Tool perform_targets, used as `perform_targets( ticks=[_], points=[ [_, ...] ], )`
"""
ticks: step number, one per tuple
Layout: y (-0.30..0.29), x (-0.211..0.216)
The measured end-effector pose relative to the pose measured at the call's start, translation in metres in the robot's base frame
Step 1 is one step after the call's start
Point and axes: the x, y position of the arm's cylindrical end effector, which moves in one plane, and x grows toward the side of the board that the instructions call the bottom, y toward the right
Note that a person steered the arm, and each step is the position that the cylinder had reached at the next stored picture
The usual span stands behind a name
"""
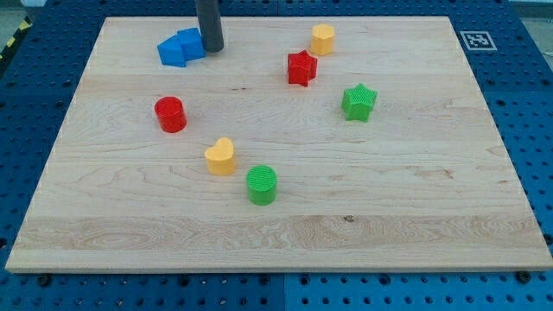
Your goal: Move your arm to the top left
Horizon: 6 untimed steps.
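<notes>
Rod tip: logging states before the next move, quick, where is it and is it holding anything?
My tip: holds nothing; no gripper fitted. It sits at the view's top left, against the right side of the blue blocks on the wooden board.

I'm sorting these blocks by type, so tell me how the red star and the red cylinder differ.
The red star has points; the red cylinder is round with a flat top. The red star lies toward the view's top, right of the middle, beside the yellow block; the red cylinder stands alone toward the view's left. My tip touches neither. Both are red and similar in size.

Wooden board (415,190); on it blue (181,47), red (170,114), yellow (220,157), green blocks (262,185).
</notes>
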Motion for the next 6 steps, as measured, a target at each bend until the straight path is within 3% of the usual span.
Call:
perform_targets(
  ticks=[1, 3, 4, 5, 6],
  points=[
    [0.004, 0.005],
    [-0.002, 0.078],
    [-0.070, 0.082],
    [-0.149, 0.049],
    [-0.165, -0.012]
  ],
)
